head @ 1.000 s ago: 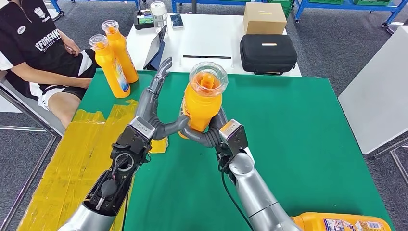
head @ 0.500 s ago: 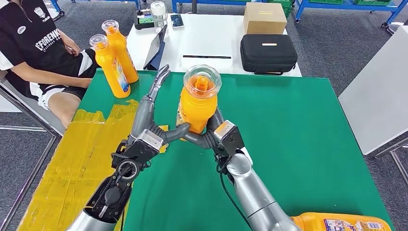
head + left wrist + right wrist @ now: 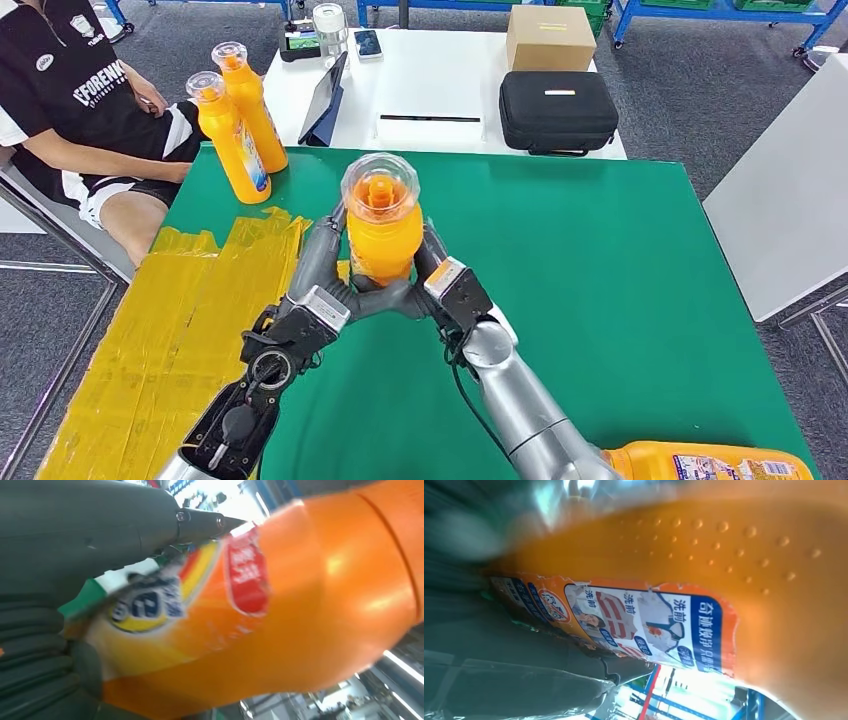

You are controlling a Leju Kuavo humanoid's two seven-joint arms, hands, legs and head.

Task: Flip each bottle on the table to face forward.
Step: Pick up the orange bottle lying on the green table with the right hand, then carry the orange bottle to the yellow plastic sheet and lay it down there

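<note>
**Bottle held upright between both hands**

The orange plastic bottle (image 3: 380,235), glossy with a dimpled patch and a clear domed cap, stands upright above the green worktop (image 3: 620,280), grasped from both sides: the left hand (image 3: 318,285) and the right hand (image 3: 445,280) each wrap their fingers (image 3: 318,250) around its lower body. Paper labels show in both wrist views. Since a second ago the bottle and the right hand have shifted left, the left hand right, and all nearer the robot. Two more bottles (image 3: 235,125) stand at the far left corner beside yellow tape (image 3: 170,320); another bottle (image 3: 710,462) lies flat at the near right.
</note>
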